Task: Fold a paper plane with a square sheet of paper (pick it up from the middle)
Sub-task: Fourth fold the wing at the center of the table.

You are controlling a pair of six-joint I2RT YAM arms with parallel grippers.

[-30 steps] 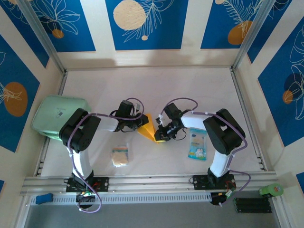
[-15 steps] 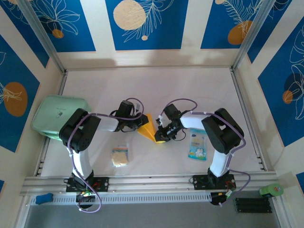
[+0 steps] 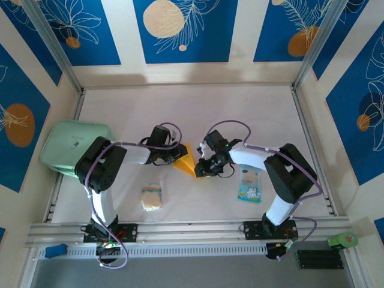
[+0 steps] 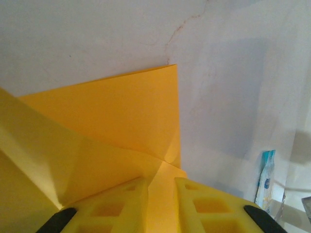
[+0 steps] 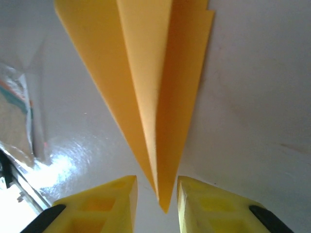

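Nearest, the right fingers [image 5: 97,206] stand slightly apart astride the tip of the paper plane [image 3: 187,163], which lies on the surface [image 3: 240,114] between both arms, its other end between the parted left fingers [image 4: 112,208], so an uneven tug could tear or unfold it.

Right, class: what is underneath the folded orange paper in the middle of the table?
The white table shows all round the orange paper, which seems to rest on it. Whatever lies directly beneath is hidden by the paper's own folded layers.
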